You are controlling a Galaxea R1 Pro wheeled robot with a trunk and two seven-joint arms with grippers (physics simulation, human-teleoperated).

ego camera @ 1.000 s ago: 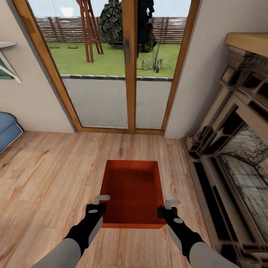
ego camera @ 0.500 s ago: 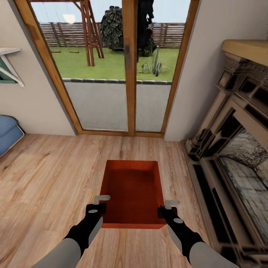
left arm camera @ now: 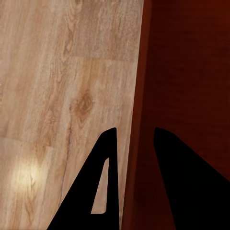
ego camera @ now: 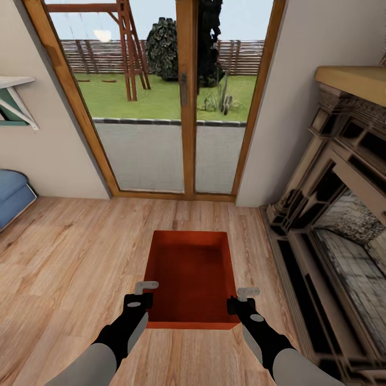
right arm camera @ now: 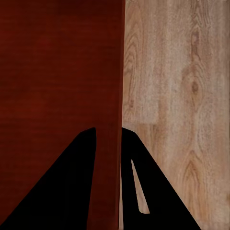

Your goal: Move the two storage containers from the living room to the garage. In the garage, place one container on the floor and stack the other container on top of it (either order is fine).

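One red-orange storage container (ego camera: 192, 273) hangs level in front of me over the living room's wood-plank flooring (ego camera: 69, 252). My left gripper (ego camera: 143, 295) is shut on its left wall near the front corner. My right gripper (ego camera: 240, 299) is shut on its right wall opposite. In the left wrist view the two dark fingers of the left gripper (left arm camera: 135, 139) straddle the thin red wall (left arm camera: 139, 96). The right wrist view shows the right gripper (right arm camera: 109, 132) pinching the other wall (right arm camera: 120, 72) the same way. The bin is lidless and holds nothing.
Wood-framed glass doors (ego camera: 182, 107) stand straight ahead, with a lawn behind them. A dark ornate fireplace mantel (ego camera: 332, 177) runs along the right. A blue cushion (ego camera: 13, 195) and a wall shelf (ego camera: 16, 91) are at the left. Open plank floor lies left of the container.
The room has slid slightly downward in the head view, so the camera has moved. The container and both grippers keep the same places in the picture.
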